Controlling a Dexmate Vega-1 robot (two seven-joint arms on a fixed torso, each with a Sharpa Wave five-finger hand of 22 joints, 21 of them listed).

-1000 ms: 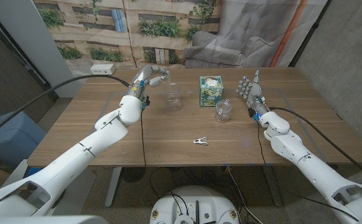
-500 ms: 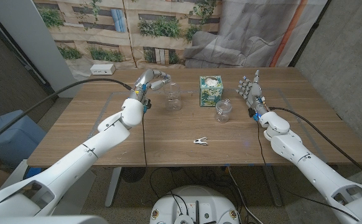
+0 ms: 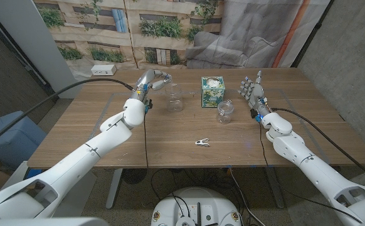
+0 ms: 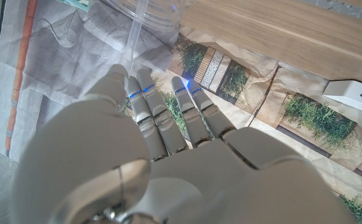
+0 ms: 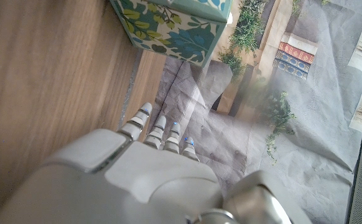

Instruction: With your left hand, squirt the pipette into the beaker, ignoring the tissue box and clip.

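Your left fingers [image 4: 145, 102] lie close together and reach forward, and the clear stem of the pipette [image 4: 133, 38] runs out from between thumb and fingers, so the left hand [image 3: 152, 80] is pinching it. In the left wrist view the stem points at the rim of the beaker [image 4: 151, 9]; whether its tip is over the opening or outside the wall cannot be told. In the head view the hand hangs at about nine o'clock of the beaker [image 3: 175, 98], near it and raised above the table [image 3: 95, 125].

Risks, as judged from here:
- Squeezing before the tip is past the rim would put the liquid on the wood or down the outside of the glass.
- The beaker looks light. A nudge from the fingers or the stem could tip or slide it.
- A pinch on a thin stem can let it swivel, so the tip may swing off the mouth as you press.

A second clear jar [image 3: 225, 110] stands at about four o'clock of the beaker, and could be taken for the target. The tissue box [image 3: 212, 91] is at three o'clock and the clip [image 3: 201, 142] at five o'clock, both well apart from your path.

Your right hand [image 3: 253, 91] stands with fingers apart, holding nothing, just right of the jar.
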